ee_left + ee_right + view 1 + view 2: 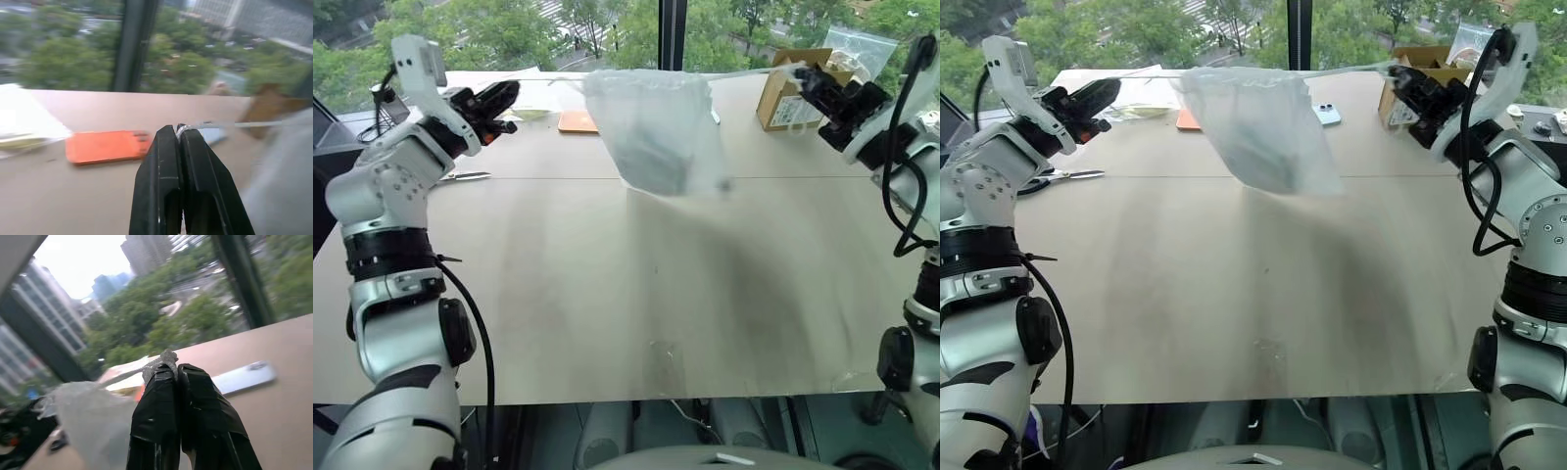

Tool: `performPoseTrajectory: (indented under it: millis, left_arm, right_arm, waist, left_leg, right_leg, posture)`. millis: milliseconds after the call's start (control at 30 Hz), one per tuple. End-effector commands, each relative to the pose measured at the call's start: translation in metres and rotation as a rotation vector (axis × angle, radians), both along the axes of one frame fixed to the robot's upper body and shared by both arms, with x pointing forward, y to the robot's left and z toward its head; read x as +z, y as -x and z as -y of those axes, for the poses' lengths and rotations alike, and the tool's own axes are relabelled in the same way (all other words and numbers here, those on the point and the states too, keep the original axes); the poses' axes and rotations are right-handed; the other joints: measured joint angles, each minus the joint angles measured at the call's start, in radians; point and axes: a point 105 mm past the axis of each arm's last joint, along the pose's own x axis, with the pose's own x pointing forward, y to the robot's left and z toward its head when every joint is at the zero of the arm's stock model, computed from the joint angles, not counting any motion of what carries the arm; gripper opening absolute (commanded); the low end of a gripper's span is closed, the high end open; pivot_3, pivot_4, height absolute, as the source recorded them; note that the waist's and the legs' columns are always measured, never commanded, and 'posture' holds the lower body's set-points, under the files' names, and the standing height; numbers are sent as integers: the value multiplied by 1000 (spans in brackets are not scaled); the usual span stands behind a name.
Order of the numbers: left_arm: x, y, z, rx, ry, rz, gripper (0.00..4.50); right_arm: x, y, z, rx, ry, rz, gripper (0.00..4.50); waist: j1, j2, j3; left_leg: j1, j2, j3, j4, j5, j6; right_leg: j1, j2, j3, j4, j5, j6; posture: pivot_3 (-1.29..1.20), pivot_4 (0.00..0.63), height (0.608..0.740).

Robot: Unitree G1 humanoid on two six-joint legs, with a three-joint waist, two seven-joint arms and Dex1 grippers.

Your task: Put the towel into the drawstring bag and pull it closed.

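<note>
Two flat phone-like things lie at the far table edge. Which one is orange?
The orange phone, on the left gripper's side; the other phone is pale blue.

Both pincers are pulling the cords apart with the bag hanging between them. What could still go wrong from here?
1. The drawstring bag hangs off the table, held by two thin cords; either cord might slip from the left pincer or right pincer.
2. The towel weighs the bag down; a dropped cord would likely let it swing or fall.
</note>
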Motion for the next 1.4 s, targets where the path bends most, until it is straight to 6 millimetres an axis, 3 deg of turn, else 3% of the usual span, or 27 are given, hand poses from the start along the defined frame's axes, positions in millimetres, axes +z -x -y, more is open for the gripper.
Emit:
performPoseTrajectory:
  millis: [33, 200, 300, 367, 433, 500, 600, 700, 767, 800, 900, 1067, 1200, 1400]
  left_arm:
    - [31, 10, -45, 291, -6, 150, 46]
    - [36, 12, -55, 389, 7, 210, 46]
    - [36, 10, -47, 346, 29, 225, 46]
    - [31, 6, -1, 103, 19, 222, 46]
    - [15, 11, 48, -114, -48, 193, 46]
    - [-7, 18, 80, -239, -86, 151, 46]
    - [-35, 29, 120, -353, -116, 141, 46]
    - [-67, 40, 148, -476, -162, 53, 46]
    - [-91, 56, 160, -595, -138, 3, 558]
    - [-104, 66, 159, -647, -154, -37, 800]
    - [-134, 95, 141, -719, -222, -151, 2179]
    - [-162, 139, 100, -781, -331, -316, 4201]
    - [-157, 162, 86, -786, -330, -320, 4361]
    - [-143, 168, 79, -679, -273, -256, 4361]
  right_arm:
    - [33, 6, 58, -295, 10, 139, 0]
    - [44, 7, 94, -531, 134, 175, 0]
    - [44, 7, 99, -541, 190, 174, 0]
    - [26, 5, 53, -257, 292, 145, 0]
    - [-3, 17, 7, 35, 376, 90, 0]
    - [-27, 26, -18, 167, 459, 52, 0]
    - [-62, 35, -47, 316, 530, -6, 0]
    - [-89, 32, -58, 347, 605, -59, 0]
    - [-113, 31, -57, 339, 708, -91, 649]
    - [-126, 39, -54, 369, 746, -114, 889]
    - [-147, 65, -36, 414, 811, -171, 2306]
    - [-167, 114, -11, 482, 892, -258, 4397]
    - [-169, 141, -4, 488, 894, -244, 4459]
    - [-155, 141, 8, 301, 875, -113, 4459]
  waist:
    - [3, 0, 0]
    - [10, 0, 0]
    - [11, 0, 0]
    - [11, 0, 0]
    - [10, 0, 0]
    - [10, 0, 0]
    - [11, 0, 0]
    - [8, 0, 0]
    - [8, 0, 0]
    - [8, 0, -1]
    - [10, 0, 0]
    - [12, 1, 0]
    - [15, 1, 0]
    - [16, 1, -2]
  left_leg:
    - [0, 0, 0, 0, 0, 0]
    - [-1, 0, 2, 0, 0, 0]
    - [-1, 0, 2, 0, 0, 0]
    - [-1, 0, 2, 0, 0, 0]
    - [-1, 0, 2, -1, 0, 0]
    - [0, 0, 1, -2, 0, 0]
    - [-1, 0, 1, 0, 0, 0]
    - [1, 0, 0, 2, 0, 0]
    - [2, 0, 1, 2, 0, 0]
    - [3, 0, 1, 2, 0, 0]
    - [2, 0, 0, 1, 0, 0]
    - [3, 1, 0, 1, 0, 0]
    - [16, 7, 1, -3, -1, 0]
    - [18, 12, 1, -1, -1, 0]
  right_leg:
    - [0, 0, 0, 0, 0, 0]
    - [-1, -1, 1, 0, 0, 0]
    - [-1, -1, 1, 0, 0, 0]
    - [-1, -1, 1, 0, 0, 0]
    - [-1, -1, 1, -1, 0, 0]
    - [1, -2, 1, -3, 0, 0]
    - [1, -2, 0, -1, 0, 0]
    - [2, -1, 0, 0, 0, 0]
    - [2, -1, 1, 1, 0, 0]
    - [2, -1, 1, 1, 0, 0]
    - [2, -1, 1, 1, 0, 0]
    - [2, -1, 0, 0, -1, 0]
    - [17, 0, -1, -9, -6, 0]
    - [20, 2, 0, -13, -5, 0]
  posture:
    - [0, 150, 740]
    - [0, 150, 740]
    - [0, 150, 740]
    - [0, 150, 740]
    - [0, 150, 740]
    - [0, 150, 740]
    - [0, 150, 740]
    - [0, 150, 740]
    - [0, 150, 740]
    - [0, 150, 740]
    - [0, 150, 740]
    - [0, 150, 740]
    - [0, 150, 740]
    - [0, 150, 740]
